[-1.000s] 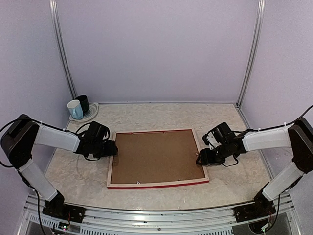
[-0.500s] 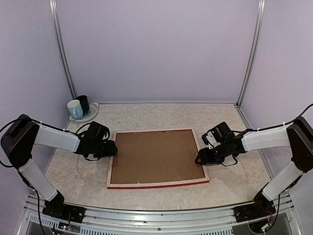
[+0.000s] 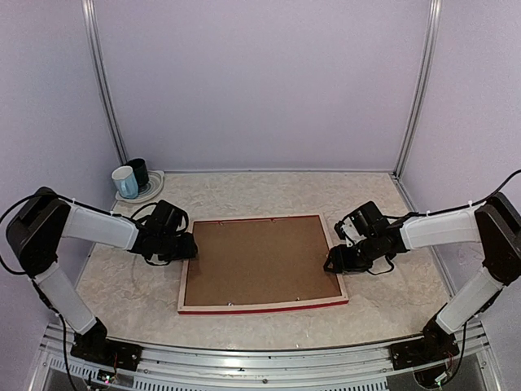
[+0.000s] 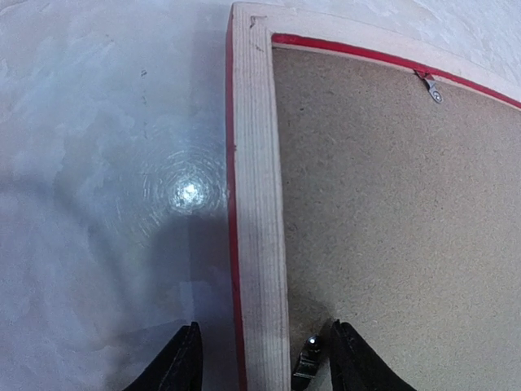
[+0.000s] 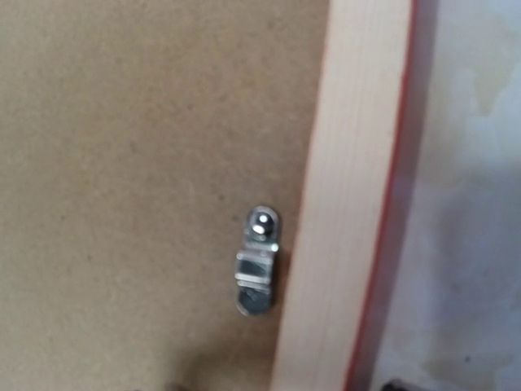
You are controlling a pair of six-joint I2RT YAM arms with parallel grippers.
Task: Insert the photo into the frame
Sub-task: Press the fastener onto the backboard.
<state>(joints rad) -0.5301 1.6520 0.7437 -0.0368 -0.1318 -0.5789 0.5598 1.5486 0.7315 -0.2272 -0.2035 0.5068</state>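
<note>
Rectangular red-and-pale-wood picture frame [image 3: 262,307] lies face down — left gripper [image 4: 263,327] unclenched, astride its left rail; right gripper [image 3: 332,265] — grip indiscernible.

frame [image 3: 260,306] flat across mid-table, 2 mugs [image 3: 129,179] in far-left corner, bare table [image 3: 269,191] behind the frame

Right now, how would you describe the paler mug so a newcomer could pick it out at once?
Start at the table and go to its far left corner, where a round dish holds two mugs. The paler mug stands in front and to the left, whitish blue; its neighbour, the dark mug, is nearly black.
</note>
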